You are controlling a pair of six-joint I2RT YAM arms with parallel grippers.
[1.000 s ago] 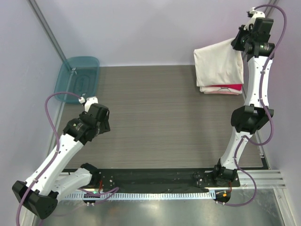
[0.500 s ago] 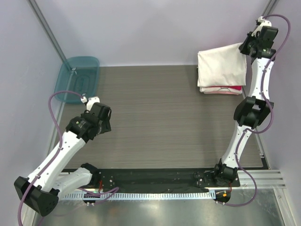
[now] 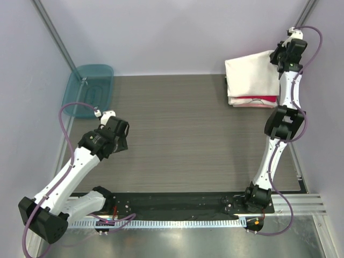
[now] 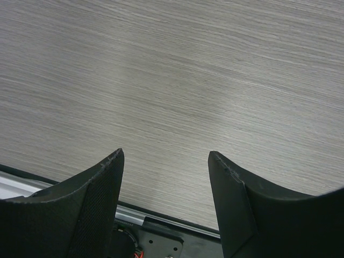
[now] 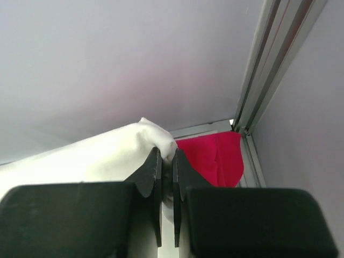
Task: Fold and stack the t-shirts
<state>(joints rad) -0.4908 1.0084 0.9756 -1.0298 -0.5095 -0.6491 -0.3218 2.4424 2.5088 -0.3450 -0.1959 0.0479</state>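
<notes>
A folded cream-white t-shirt [image 3: 251, 75] lies on top of a stack at the table's far right corner, over a pinkish-red t-shirt [image 3: 263, 99] and a pale one at the bottom. My right gripper [image 3: 278, 58] is shut on the cream shirt's far right corner, holding it slightly raised. In the right wrist view the gripper [image 5: 167, 156] pinches the white cloth [image 5: 107, 156], with the red shirt [image 5: 212, 158] behind it. My left gripper [image 3: 119, 141] hangs open and empty over bare table at the left; in its wrist view [image 4: 165, 158] wood grain and the table's near edge with a metal rail show.
A translucent teal plastic tub [image 3: 88, 88] leans at the far left edge by a metal post. Pale walls close in the back and right sides. A black rail and arm bases [image 3: 177, 207] run along the near edge.
My right gripper has carried the cream shirt's corner right and down, laying the shirt flatter on the stack. My left arm has drifted slightly right.
</notes>
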